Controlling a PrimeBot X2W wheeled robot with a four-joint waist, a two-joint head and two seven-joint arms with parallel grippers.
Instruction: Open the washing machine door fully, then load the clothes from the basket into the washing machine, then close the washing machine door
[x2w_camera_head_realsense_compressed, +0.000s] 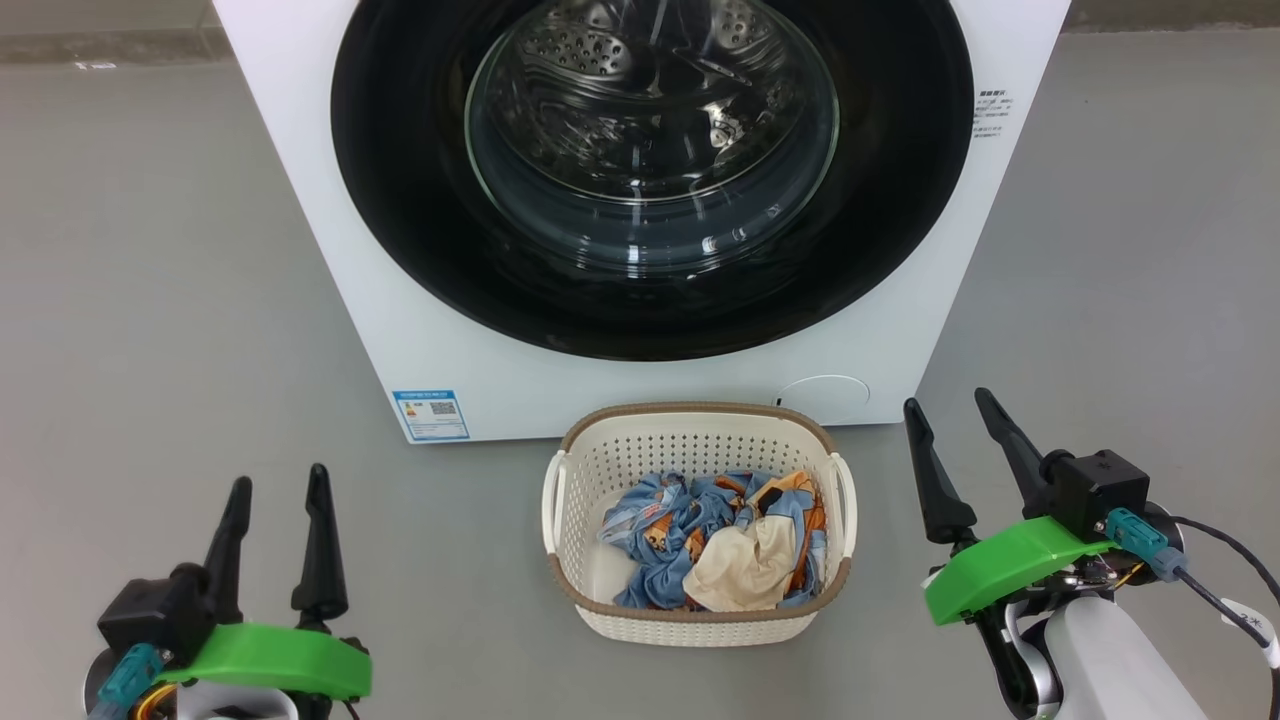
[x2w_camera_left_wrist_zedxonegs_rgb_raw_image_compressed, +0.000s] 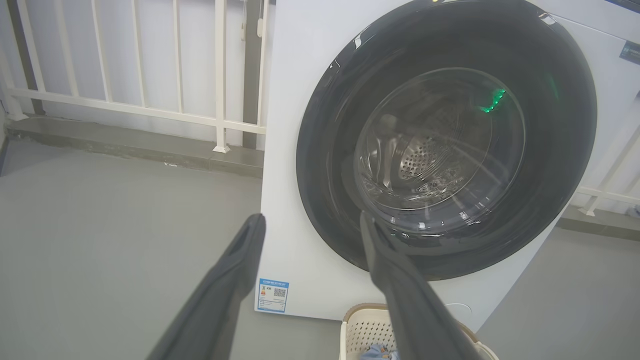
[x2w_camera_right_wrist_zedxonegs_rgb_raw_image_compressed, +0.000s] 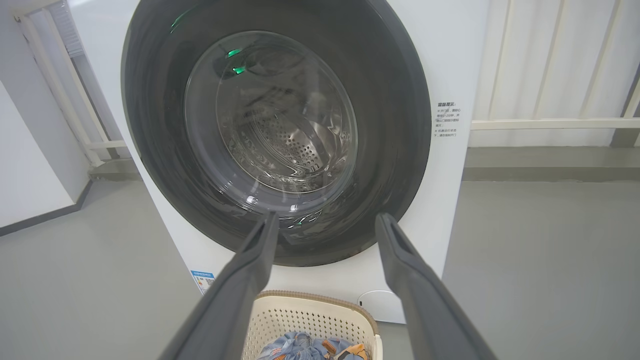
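The white washing machine stands ahead with its round black-rimmed door closed flat against the front; the steel drum shows through the glass bowl. On the floor just before it sits the cream basket holding the clothes, blue printed pieces with a cream piece on top. My left gripper is open at the lower left, well left of the basket. My right gripper is open at the lower right, beside the basket. The wrist views show the door and the basket's rim beyond open fingers.
Grey floor spreads on both sides of the machine. A white railing on a low kerb runs behind the machine at left, and a white wall panel with a rail lies behind at right. A blue sticker marks the machine's lower left corner.
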